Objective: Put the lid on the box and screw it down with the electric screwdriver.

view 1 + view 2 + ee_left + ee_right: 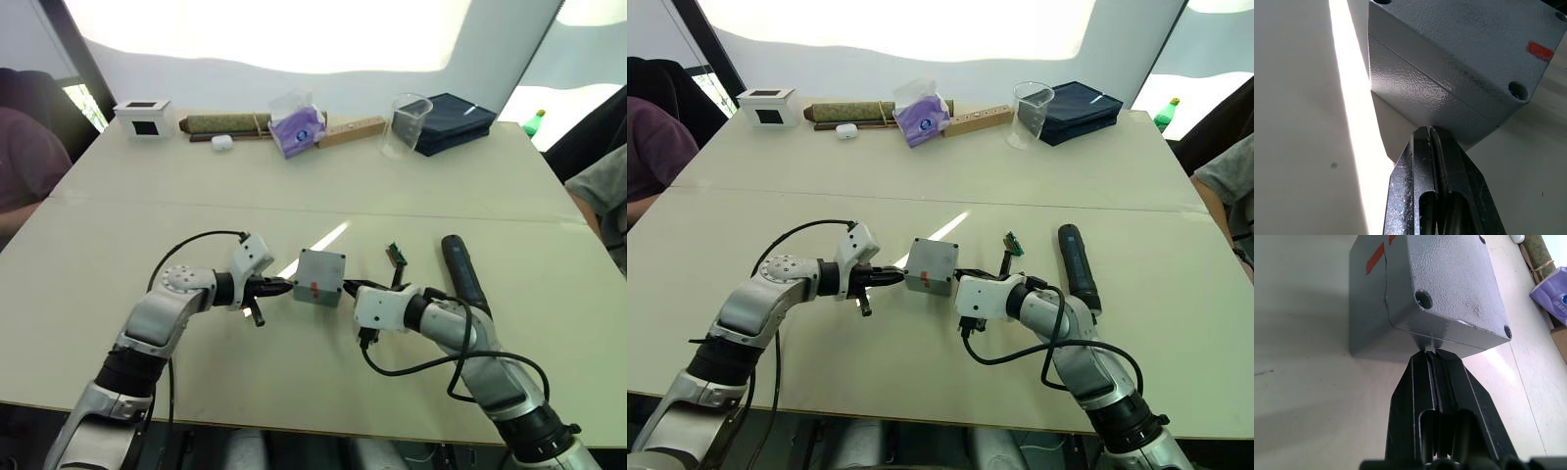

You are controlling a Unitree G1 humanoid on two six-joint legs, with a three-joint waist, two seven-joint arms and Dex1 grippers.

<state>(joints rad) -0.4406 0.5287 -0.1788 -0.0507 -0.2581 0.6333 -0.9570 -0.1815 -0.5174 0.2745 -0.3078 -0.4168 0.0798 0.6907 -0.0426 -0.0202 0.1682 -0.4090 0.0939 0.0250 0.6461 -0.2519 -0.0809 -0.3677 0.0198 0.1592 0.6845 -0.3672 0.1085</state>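
The grey box (315,290), with a red mark on its near side, stands at mid-table. The lid (323,262) rests on top of it, corner holes facing up, and a seam shows between the two. My left gripper (286,286) is shut, its tips against the box's left side near the seam (1429,129). From the other side my right gripper (348,287) is also shut, and its tips touch the box's right edge (1431,351). The black electric screwdriver (460,269) lies flat on the table just beyond my right arm, untouched.
A small green circuit board (397,255) lies between box and screwdriver. Along the far edge stand a white cube (143,117), a rolled mat (225,124), a purple tissue pack (297,127), a beaker (409,122) and a dark blue case (453,119). People sit at both table sides.
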